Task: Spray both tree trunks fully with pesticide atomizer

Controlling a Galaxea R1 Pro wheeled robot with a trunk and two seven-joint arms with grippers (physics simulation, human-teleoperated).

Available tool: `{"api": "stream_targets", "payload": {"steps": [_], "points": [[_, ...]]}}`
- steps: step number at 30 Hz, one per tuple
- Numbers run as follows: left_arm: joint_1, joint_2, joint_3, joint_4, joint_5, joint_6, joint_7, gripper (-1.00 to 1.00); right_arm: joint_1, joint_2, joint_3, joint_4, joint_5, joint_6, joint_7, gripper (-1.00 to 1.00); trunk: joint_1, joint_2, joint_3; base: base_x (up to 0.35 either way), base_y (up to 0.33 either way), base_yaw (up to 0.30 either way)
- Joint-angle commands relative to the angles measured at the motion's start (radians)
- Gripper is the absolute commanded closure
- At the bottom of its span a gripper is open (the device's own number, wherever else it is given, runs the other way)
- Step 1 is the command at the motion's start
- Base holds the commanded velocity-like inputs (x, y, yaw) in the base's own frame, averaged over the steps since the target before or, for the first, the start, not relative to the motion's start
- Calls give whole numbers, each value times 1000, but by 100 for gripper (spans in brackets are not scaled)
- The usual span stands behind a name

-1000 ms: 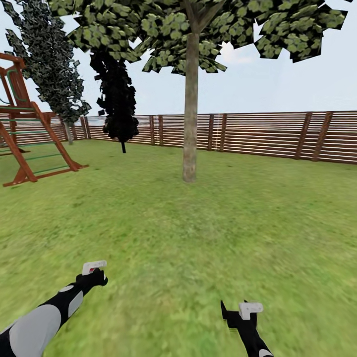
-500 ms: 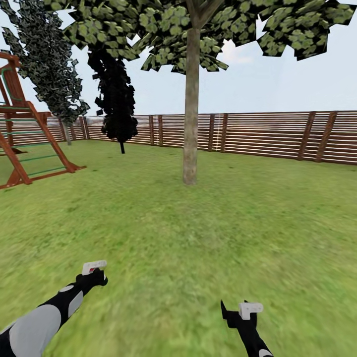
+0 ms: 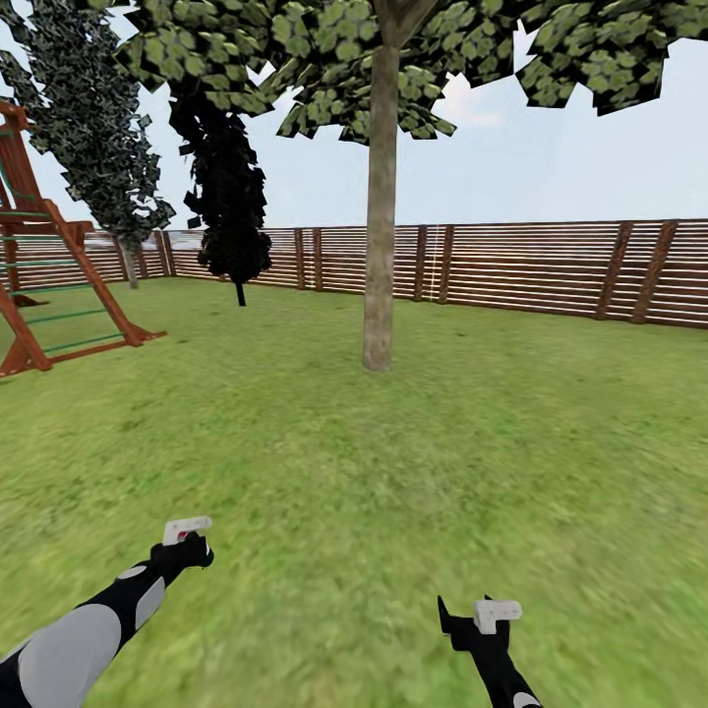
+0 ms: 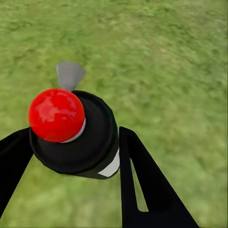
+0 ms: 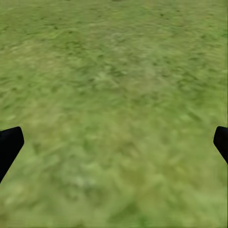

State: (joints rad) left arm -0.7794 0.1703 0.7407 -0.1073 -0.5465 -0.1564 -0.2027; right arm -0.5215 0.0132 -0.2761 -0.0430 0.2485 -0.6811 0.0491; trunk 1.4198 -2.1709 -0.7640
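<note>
Left gripper (image 4: pixel 71 142) clamps the pesticide atomizer (image 4: pixel 76 130); right gripper (image 5: pixel 114 142) apparently spread, both arms low.

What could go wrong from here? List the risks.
1. The left hand holds the atomizer with the trunk far across the lawn; spraying from here would likely fall short.
2. Only one bare-trunk tree shows ahead, so the second could be missed.
3. The hold looks offset toward one finger, so the bottle might slip while driving.
</note>
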Motion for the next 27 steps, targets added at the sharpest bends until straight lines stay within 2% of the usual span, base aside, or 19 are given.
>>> {"api": "stream_targets", "payload": {"steps": [1,27], "points": [[0,0,0,0,0,0,0,100,0,0,0,0,0,0,0,-100,0,0,0,338,0,0],[0,0,0,0,0,0,0,100,0,0,0,0,0,0,0,-100,0,0,0,338,0,0]]}}
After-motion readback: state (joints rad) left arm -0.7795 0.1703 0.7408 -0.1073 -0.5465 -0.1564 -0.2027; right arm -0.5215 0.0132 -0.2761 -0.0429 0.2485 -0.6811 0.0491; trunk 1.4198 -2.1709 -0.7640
